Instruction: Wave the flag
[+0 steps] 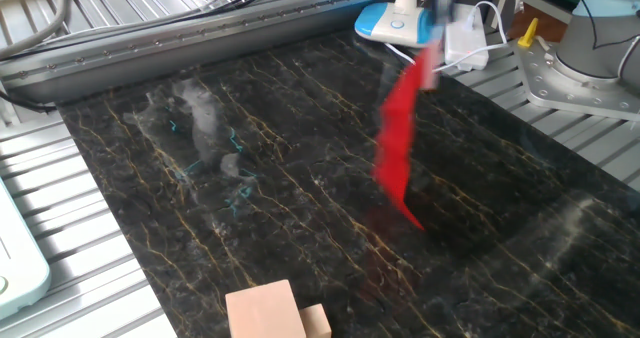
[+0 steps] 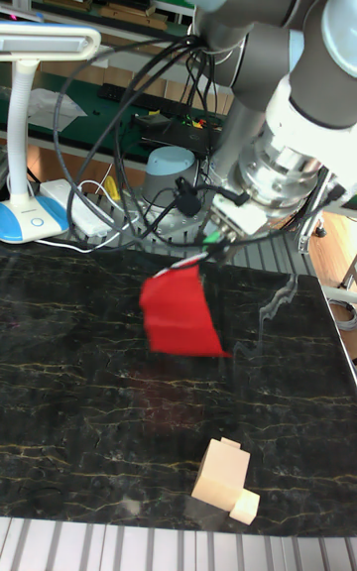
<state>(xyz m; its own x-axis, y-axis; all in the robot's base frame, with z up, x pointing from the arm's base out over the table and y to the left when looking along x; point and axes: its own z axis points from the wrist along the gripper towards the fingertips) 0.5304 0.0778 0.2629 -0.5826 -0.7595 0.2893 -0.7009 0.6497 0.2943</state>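
Dark marbled bench [image 1: 250, 228], lamp [image 2: 30, 214] behind; the red flag [image 1: 398, 148] hangs blurred in the air above it, mid-wave by my reckoning. The end effector itself I can make out. Wooden blocks [image 1: 275, 313] sit untouched.

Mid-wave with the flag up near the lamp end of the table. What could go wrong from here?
1. The flag hangs close to the lamp base and white cables at the table's edge; a wider swing could snag them.
2. The end effector's grip is motion-blurred, so a slipping stick can't be ruled out.
3. The wooden blocks look clear for now.
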